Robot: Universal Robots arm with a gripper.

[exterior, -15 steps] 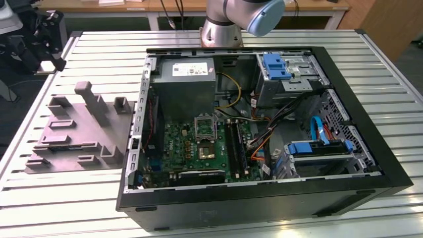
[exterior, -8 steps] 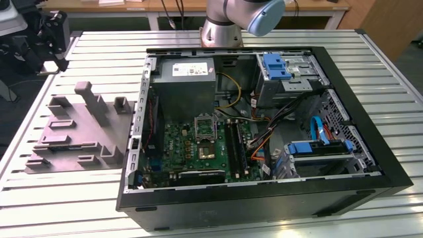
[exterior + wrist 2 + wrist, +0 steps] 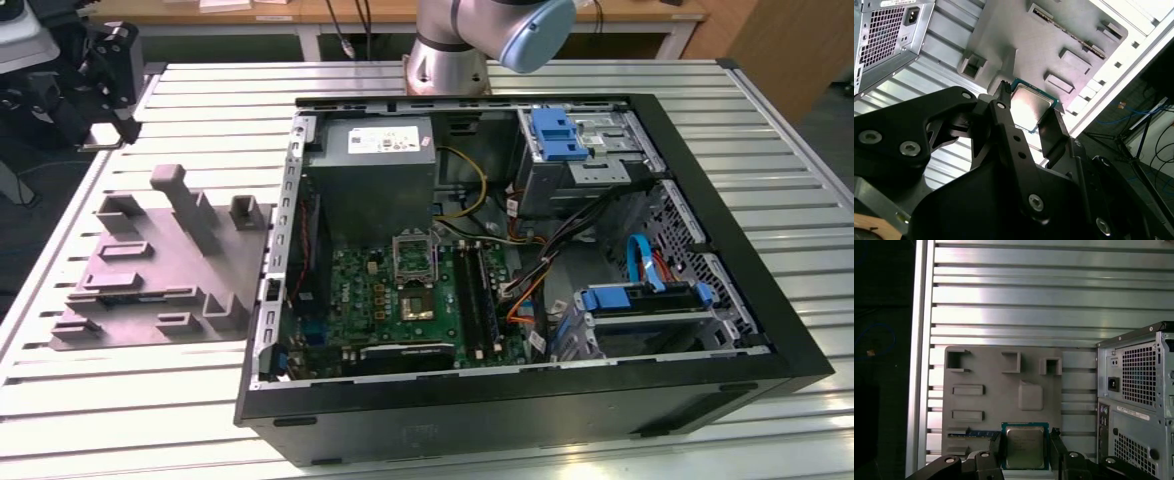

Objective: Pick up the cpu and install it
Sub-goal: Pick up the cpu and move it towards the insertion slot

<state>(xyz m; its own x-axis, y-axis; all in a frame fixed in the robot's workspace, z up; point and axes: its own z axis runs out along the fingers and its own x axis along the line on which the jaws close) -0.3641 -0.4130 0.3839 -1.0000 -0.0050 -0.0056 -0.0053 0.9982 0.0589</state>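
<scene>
The cpu [image 3: 1025, 447] is a flat square chip with a silvery top and a greenish rim. My gripper [image 3: 1025, 439] is shut on it, one black finger on each side of the chip. In both wrist views the chip hangs well above the grey moulded fixture [image 3: 999, 400] on the slatted table. The second wrist view has the cpu [image 3: 1033, 106] between the fingers [image 3: 1004, 102] of the gripper [image 3: 1029, 109]. In the exterior view the green circuit board's metal-framed socket [image 3: 414, 250] lies inside the open computer case [image 3: 534, 380].
The grey fixture [image 3: 160, 270] stands on the aluminium table [image 3: 200, 110] at the exterior view's left of the case. A thin blue-green strip [image 3: 974, 432] lies in one fixture slot. The case's rear panel [image 3: 1139, 385] rises beside the fixture. Cables and drive cages [image 3: 641, 300] crowd the case's other side.
</scene>
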